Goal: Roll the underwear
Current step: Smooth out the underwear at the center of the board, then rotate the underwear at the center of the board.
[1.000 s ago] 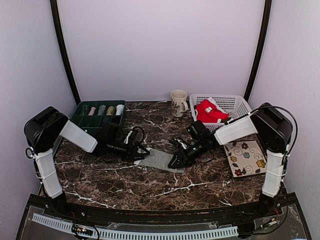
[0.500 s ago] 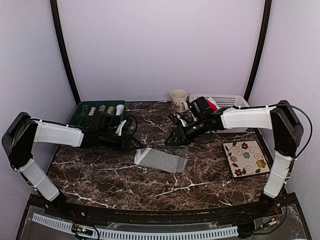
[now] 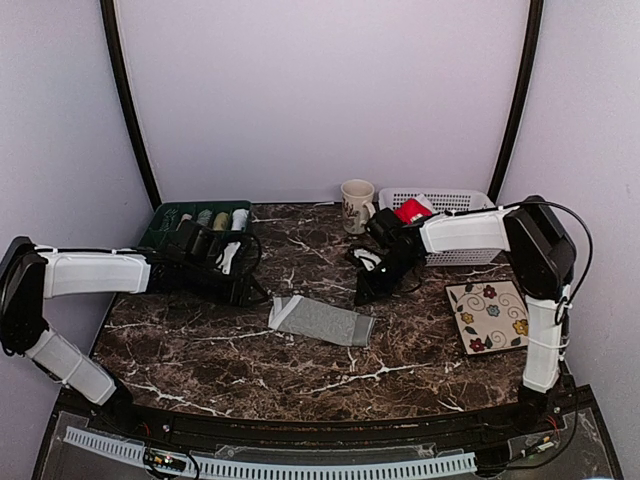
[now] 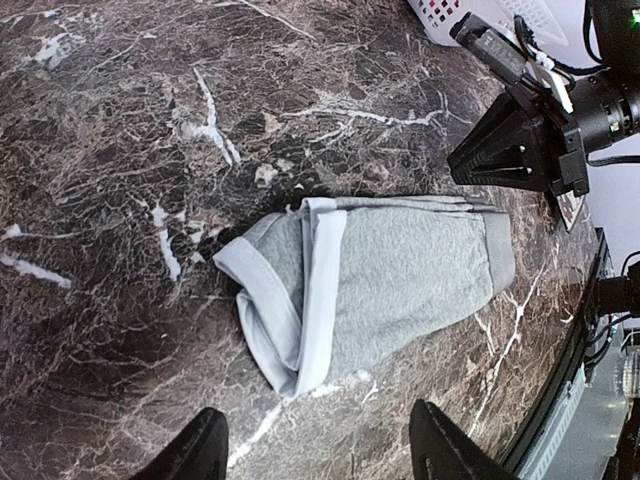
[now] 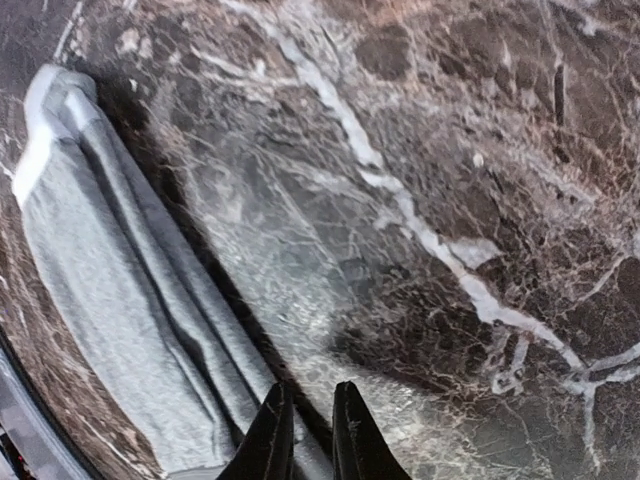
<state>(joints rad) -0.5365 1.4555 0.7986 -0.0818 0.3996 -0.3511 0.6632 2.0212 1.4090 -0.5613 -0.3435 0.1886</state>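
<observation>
A light grey underwear (image 3: 320,320) lies folded flat in a strip mid-table, its waistband end at the left. It lies in the middle of the left wrist view (image 4: 380,275) and shows at the left of the right wrist view (image 5: 120,280). My left gripper (image 3: 255,292) is open and empty, hovering just left of it (image 4: 315,460). My right gripper (image 3: 362,292) is shut and empty, just above the marble beside the strip's far right end (image 5: 308,435). A red underwear (image 3: 412,211) lies in the white basket (image 3: 465,205). The navy one is out of view.
A green tray (image 3: 160,232) with several rolled cloths stands back left. A patterned mug (image 3: 356,205) stands at the back centre next to the basket. A flowered mat (image 3: 490,315) lies at the right. The right gripper shows in the left wrist view (image 4: 520,150).
Both grippers have let go of the grey underwear and drawn back, the left one to the left, the right one back and slightly right. The right jaws have closed. The cloth stays flat.
</observation>
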